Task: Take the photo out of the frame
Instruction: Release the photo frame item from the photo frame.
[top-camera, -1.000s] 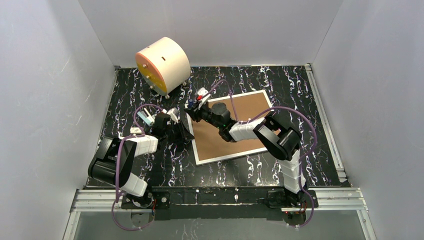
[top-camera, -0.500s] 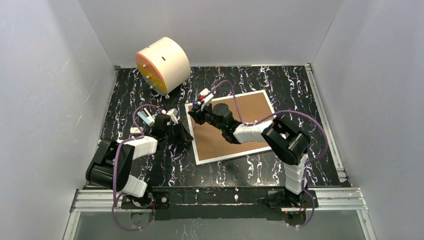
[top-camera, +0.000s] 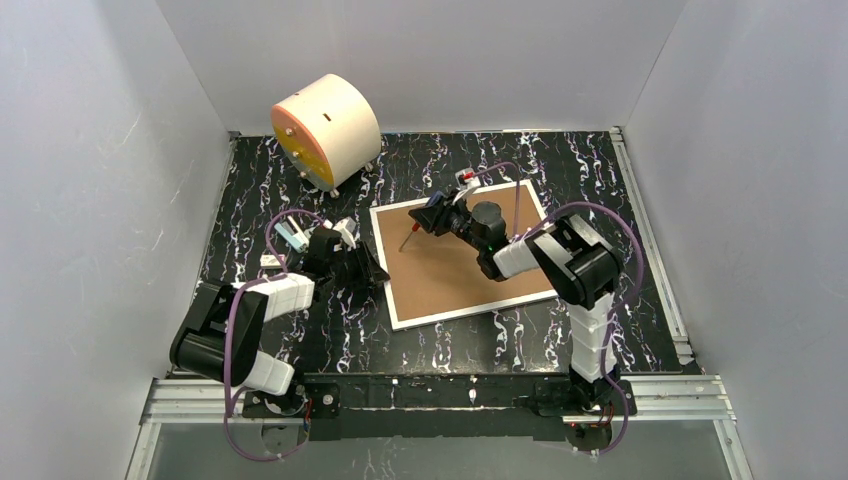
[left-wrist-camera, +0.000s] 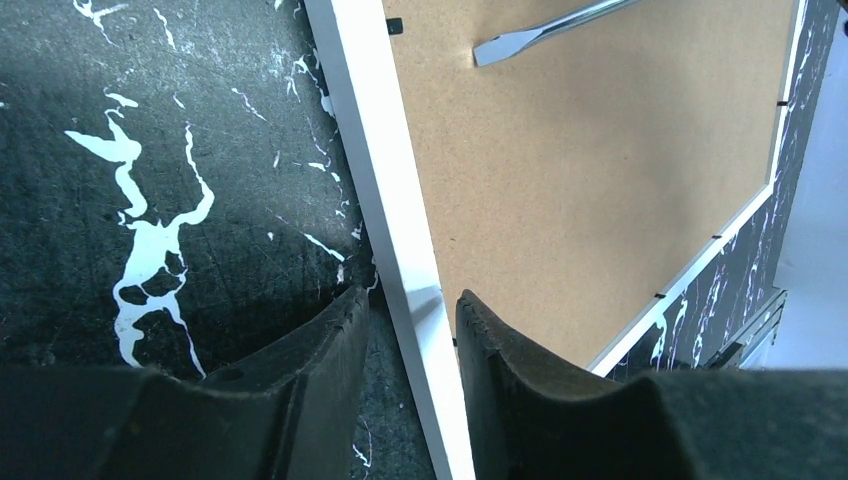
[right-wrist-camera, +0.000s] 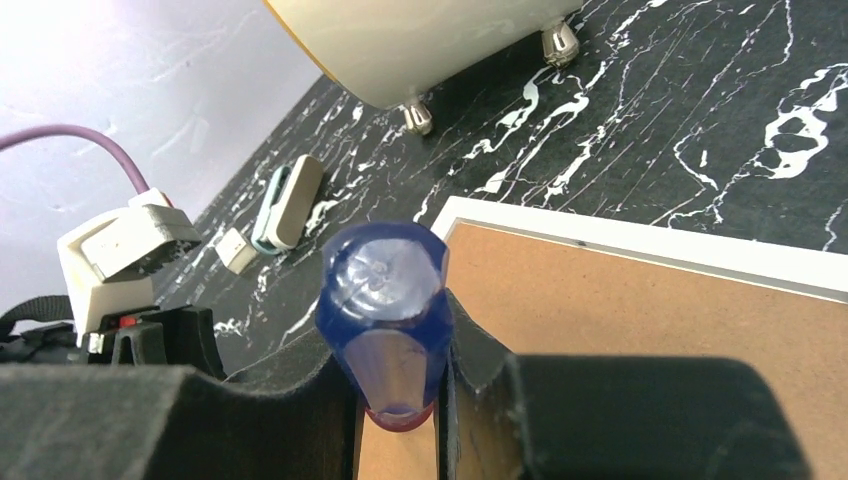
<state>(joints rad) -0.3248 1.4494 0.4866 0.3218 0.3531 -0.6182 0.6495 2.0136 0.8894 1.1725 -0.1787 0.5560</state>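
Observation:
The frame (top-camera: 470, 310) lies face down, its brown back panel (top-camera: 450, 275) up; the photo is hidden beneath. My left gripper (top-camera: 372, 268) straddles the frame's left white rim (left-wrist-camera: 385, 190), open, with a gap between the left finger (left-wrist-camera: 320, 340) and the rim. My right gripper (top-camera: 440, 215) hovers over the panel's far part, shut on a blue-handled screwdriver (right-wrist-camera: 385, 290). The screwdriver's flat tip (left-wrist-camera: 510, 45) points down at the panel near the left rim.
A cream cylinder with an orange face (top-camera: 325, 128) stands at the back left on small feet. A small teal-and-white object (top-camera: 292, 236) and a white block (right-wrist-camera: 235, 250) lie on the black marbled table left of the frame. Grey walls enclose three sides.
My right gripper has carried the screwdriver from the frame's far left corner rightward over the panel. The left jaws have widened around the rim.

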